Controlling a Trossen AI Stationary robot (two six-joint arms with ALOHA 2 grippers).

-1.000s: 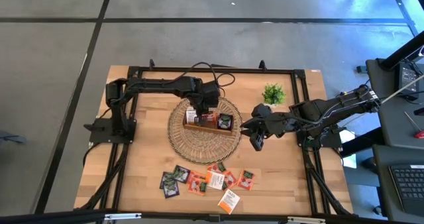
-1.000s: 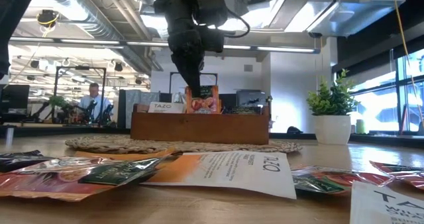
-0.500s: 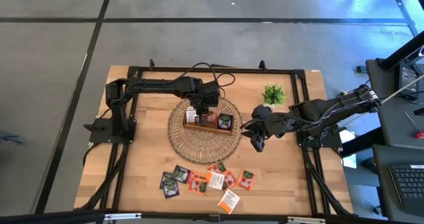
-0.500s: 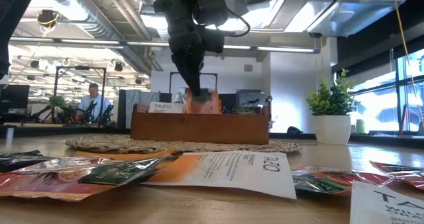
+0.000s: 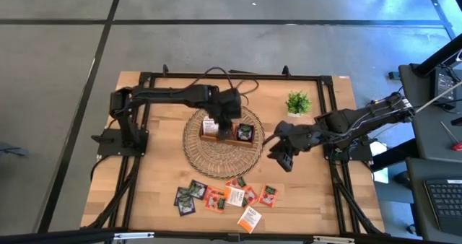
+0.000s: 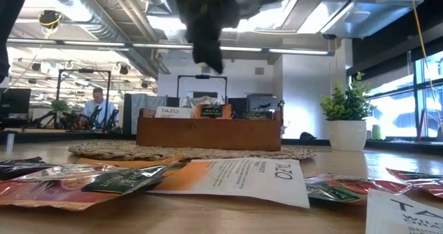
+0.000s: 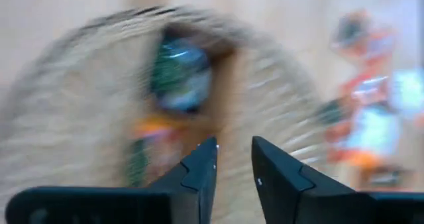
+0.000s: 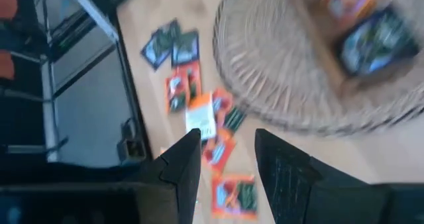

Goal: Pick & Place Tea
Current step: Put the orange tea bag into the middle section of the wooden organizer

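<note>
Hanging above the wooden tray (image 5: 229, 137), the left gripper (image 7: 233, 159) shows its two dark fingers parted by a narrow gap with nothing between them; in the low view it hangs clear above the tray's top edge. Below it, an orange tea sachet (image 6: 211, 111) stands on edge in the middle compartment, a white one (image 6: 172, 112) in the compartment beside it, and a dark green-black one (image 5: 245, 133) lies at the tray's other end. The tray sits on a round woven mat (image 5: 208, 157) near the middle of the table (image 5: 155, 179).

The first risk lies right under these fingers: the orange sachet stands upright and loosely, so a sideways pull-away lower down could clip its top edge and tip it over the wall onto the mat. A straight lift first would avoid that.

The right gripper (image 8: 227, 159) hangs off the mat's right rim, its fingers apart and empty, angled toward the loose tea sachets (image 5: 229, 195) along the table's near edge. Those sachets overlap each other, and they look flat and slick, though the blur of the wrist view leaves this uncertain. A pinch from above may slide off, or lift two at once, or push one off the near edge. The potted plant (image 5: 297, 102) stands near the far right corner, just beside the right arm's wrist, where a wide swing could knock it.
</note>
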